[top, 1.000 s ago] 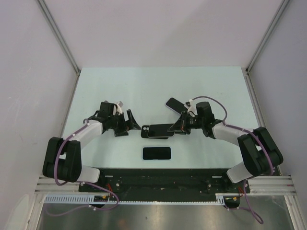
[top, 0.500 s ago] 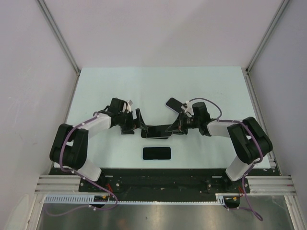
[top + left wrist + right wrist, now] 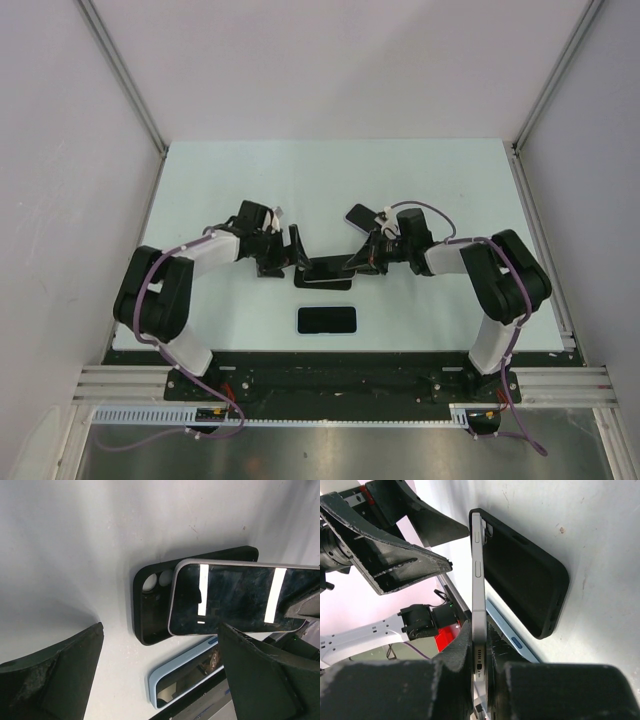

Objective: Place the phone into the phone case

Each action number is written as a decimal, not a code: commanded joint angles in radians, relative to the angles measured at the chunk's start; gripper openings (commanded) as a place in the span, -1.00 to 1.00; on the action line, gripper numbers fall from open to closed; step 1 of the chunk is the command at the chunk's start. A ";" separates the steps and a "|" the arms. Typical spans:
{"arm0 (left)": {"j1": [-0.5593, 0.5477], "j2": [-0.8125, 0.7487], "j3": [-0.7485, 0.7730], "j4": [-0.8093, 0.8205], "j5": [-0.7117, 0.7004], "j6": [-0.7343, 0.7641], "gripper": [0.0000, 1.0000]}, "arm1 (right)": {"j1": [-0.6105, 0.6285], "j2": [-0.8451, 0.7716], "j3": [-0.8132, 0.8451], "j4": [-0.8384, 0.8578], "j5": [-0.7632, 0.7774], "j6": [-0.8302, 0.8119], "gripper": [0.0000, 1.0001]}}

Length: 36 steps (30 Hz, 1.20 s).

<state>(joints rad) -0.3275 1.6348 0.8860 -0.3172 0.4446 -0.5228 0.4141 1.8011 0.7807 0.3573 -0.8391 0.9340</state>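
Observation:
The black phone case (image 3: 318, 281) lies flat at the table's middle, its open side up; it also shows in the left wrist view (image 3: 150, 612) and the right wrist view (image 3: 527, 580). My right gripper (image 3: 364, 260) is shut on the phone (image 3: 332, 267) at its port end (image 3: 478, 652). The phone (image 3: 235, 600) hangs tilted just above the case, screen up, overlapping most of it. My left gripper (image 3: 293, 250) is open and empty at the case's left end, its fingers (image 3: 55, 672) apart on either side of it.
A second phone in a light blue case (image 3: 327, 320) lies near the front edge, also seen in the left wrist view (image 3: 182, 682). Another dark phone (image 3: 361, 216) lies behind my right gripper. Side walls bound the table.
Both arms have closed in on the middle. My left gripper moved right to the case's left end. My right gripper carried the phone left, lower over the case.

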 commanded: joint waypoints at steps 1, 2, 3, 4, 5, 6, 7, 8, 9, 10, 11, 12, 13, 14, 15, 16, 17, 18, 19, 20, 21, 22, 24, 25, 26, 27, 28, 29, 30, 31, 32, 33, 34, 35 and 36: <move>-0.019 0.013 0.053 0.007 -0.007 -0.003 0.99 | 0.008 0.004 0.037 0.034 -0.045 -0.012 -0.94; -0.021 0.017 0.056 0.007 -0.010 -0.003 1.00 | 0.014 0.004 0.037 0.019 -0.045 -0.017 -0.94; -0.024 0.019 0.060 0.007 -0.014 -0.003 1.00 | 0.017 0.006 0.037 0.014 -0.041 -0.024 -0.94; -0.030 0.019 0.062 0.007 -0.015 -0.006 1.00 | 0.017 0.006 0.037 0.011 -0.041 -0.029 -0.94; -0.033 0.023 0.062 0.007 -0.017 -0.008 1.00 | 0.020 0.010 0.038 0.009 -0.043 -0.027 -0.94; -0.035 0.026 0.065 0.007 -0.018 -0.008 1.00 | 0.022 0.015 0.037 0.011 -0.045 -0.027 -0.94; -0.039 0.030 0.065 0.007 -0.018 -0.013 1.00 | 0.026 0.018 0.037 0.011 -0.043 -0.034 -0.94; -0.044 0.031 0.067 0.009 -0.018 -0.014 1.00 | 0.026 0.021 0.037 0.009 -0.040 -0.035 -0.94; -0.048 0.034 0.070 0.007 -0.026 -0.014 1.00 | 0.029 0.030 0.037 0.011 -0.038 -0.035 -0.94; -0.059 0.036 0.071 0.007 -0.027 -0.017 1.00 | 0.031 0.037 0.037 0.014 -0.035 -0.041 -0.94; -0.065 0.037 0.073 0.007 -0.027 -0.019 1.00 | 0.031 0.041 0.037 0.015 -0.031 -0.046 -0.94; -0.071 0.042 0.077 0.007 -0.027 -0.019 1.00 | 0.034 0.049 0.037 0.017 -0.023 -0.050 -0.94; -0.083 0.046 0.079 0.007 -0.029 -0.020 1.00 | 0.032 0.064 0.037 0.020 -0.020 -0.057 -0.94; -0.090 0.051 0.080 0.007 -0.030 -0.020 1.00 | 0.034 0.072 0.037 0.019 -0.015 -0.067 -0.94; -0.096 0.053 0.082 0.007 -0.032 -0.020 1.00 | 0.034 0.079 0.037 0.019 -0.002 -0.076 -0.94; -0.107 0.062 0.082 0.009 -0.040 -0.019 1.00 | 0.034 0.096 0.037 0.022 0.003 -0.080 -0.94; -0.111 0.066 0.083 0.007 -0.041 -0.020 1.00 | 0.034 0.104 0.038 0.038 0.003 -0.083 -0.94; -0.114 0.071 0.083 0.007 -0.041 -0.022 1.00 | 0.034 0.113 0.037 0.048 0.005 -0.081 -0.94; -0.119 0.076 0.085 0.007 -0.044 -0.026 1.00 | 0.034 0.122 0.037 0.058 0.005 -0.078 -0.94; -0.120 0.083 0.085 0.007 -0.043 -0.026 1.00 | 0.034 0.138 0.037 0.080 0.002 -0.070 -0.94; -0.123 0.088 0.087 0.007 -0.041 -0.026 1.00 | 0.037 0.144 0.038 0.092 -0.002 -0.060 -0.94; -0.128 0.089 0.088 0.007 -0.044 -0.025 1.00 | 0.038 0.150 0.037 0.101 -0.002 -0.054 -0.94; -0.128 0.095 0.090 0.007 -0.047 -0.025 1.00 | 0.048 0.167 0.037 0.127 -0.003 -0.038 -0.94; -0.130 0.097 0.091 0.009 -0.047 -0.028 1.00 | 0.051 0.172 0.037 0.134 -0.002 -0.035 -0.94; -0.133 0.097 0.093 0.009 -0.050 -0.028 1.00 | 0.061 0.182 0.037 0.144 0.000 -0.032 -0.94; -0.133 0.100 0.094 0.009 -0.049 -0.028 1.00 | 0.066 0.188 0.037 0.149 0.001 -0.026 -0.94; -0.140 0.100 0.096 0.009 -0.050 -0.028 1.00 | 0.074 0.195 0.037 0.155 0.003 -0.026 -0.94; -0.140 0.103 0.097 0.007 -0.052 -0.026 1.00 | 0.080 0.201 0.037 0.158 0.006 -0.023 -0.94; -0.145 0.106 0.099 0.009 -0.053 -0.026 1.00 | 0.083 0.213 0.037 0.160 0.011 -0.023 -0.94; -0.148 0.106 0.099 0.009 -0.052 -0.028 1.00 | 0.086 0.218 0.037 0.161 0.012 -0.021 -0.94; -0.150 0.108 0.099 0.009 -0.053 -0.029 1.00 | 0.089 0.224 0.037 0.166 0.014 -0.020 -0.94; -0.154 0.109 0.099 0.009 -0.053 -0.029 1.00 | 0.094 0.230 0.037 0.166 0.017 -0.018 -0.94; -0.160 0.111 0.099 0.009 -0.055 -0.031 1.00 | 0.098 0.231 0.037 0.167 0.018 -0.018 -0.94; -0.163 0.109 0.099 0.009 -0.055 -0.029 1.00 | 0.098 0.231 0.037 0.161 0.020 -0.018 -0.94; -0.166 0.106 0.099 0.009 -0.063 -0.028 1.00 | 0.098 0.228 0.037 0.148 0.034 -0.026 -0.94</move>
<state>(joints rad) -0.4488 1.7058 0.9733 -0.3550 0.3698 -0.5346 0.4534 1.9862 0.8078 0.5571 -0.8978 0.9245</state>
